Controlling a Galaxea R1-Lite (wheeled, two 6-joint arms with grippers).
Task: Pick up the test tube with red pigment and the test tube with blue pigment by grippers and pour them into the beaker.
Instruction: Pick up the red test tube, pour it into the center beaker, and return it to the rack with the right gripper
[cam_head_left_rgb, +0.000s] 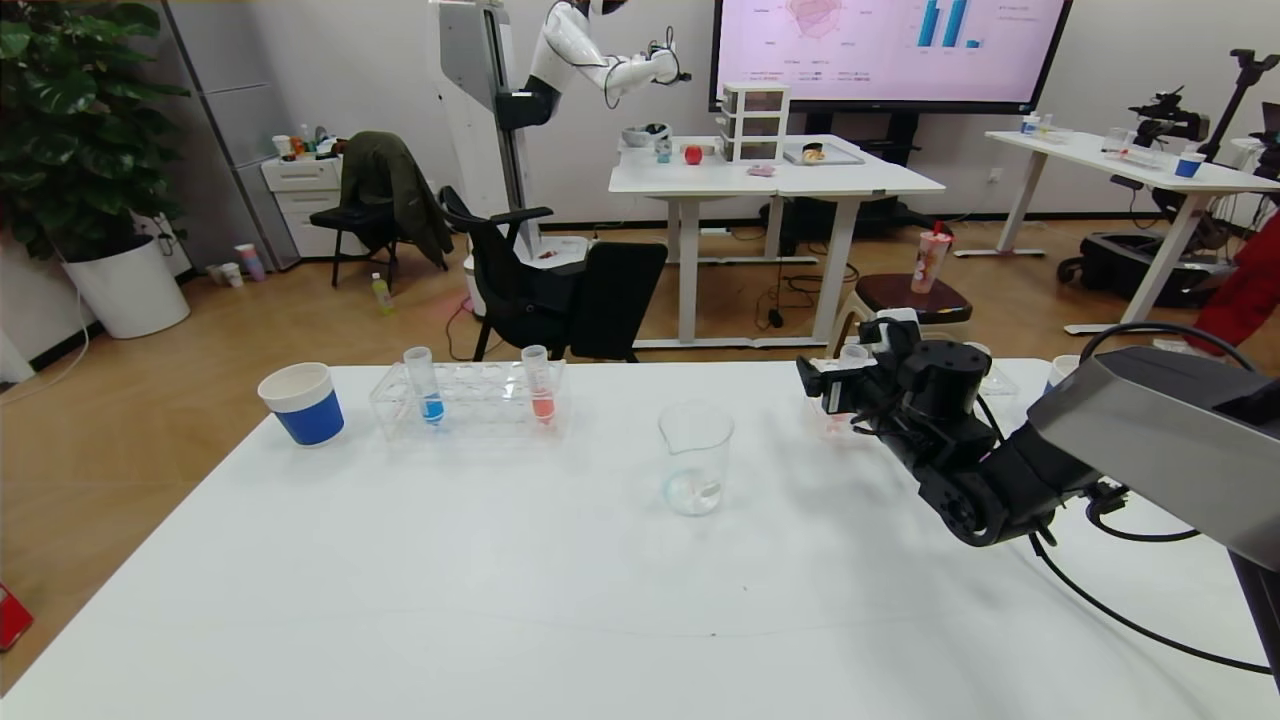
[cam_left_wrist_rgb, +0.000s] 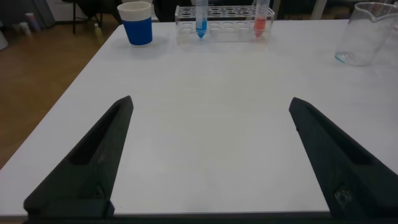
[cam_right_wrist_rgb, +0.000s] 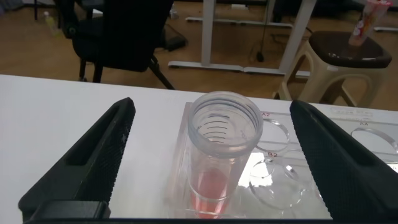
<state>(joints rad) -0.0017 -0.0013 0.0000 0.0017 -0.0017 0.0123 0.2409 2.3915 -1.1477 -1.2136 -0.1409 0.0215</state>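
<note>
The test tube with red pigment (cam_right_wrist_rgb: 221, 155) stands in a clear rack (cam_right_wrist_rgb: 323, 168) at the table's right, with pale pink liquid at its bottom. My right gripper (cam_right_wrist_rgb: 211, 104) is open, one finger on each side of the tube's top, not touching it; it also shows in the head view (cam_head_left_rgb: 835, 385). The test tube with blue pigment (cam_head_left_rgb: 428, 385) stands in another clear rack (cam_head_left_rgb: 470, 400) at the far left. The beaker (cam_head_left_rgb: 694, 455) stands mid-table, apparently empty. My left gripper (cam_left_wrist_rgb: 211, 102) is open and empty over bare table, out of the head view.
A tube with deeper coral-red liquid (cam_head_left_rgb: 540, 390) stands in the left rack, right of the blue tube. A blue-and-white paper cup (cam_head_left_rgb: 303, 403) stands at the far left, and another cup's rim (cam_head_left_rgb: 1062, 370) shows behind my right arm.
</note>
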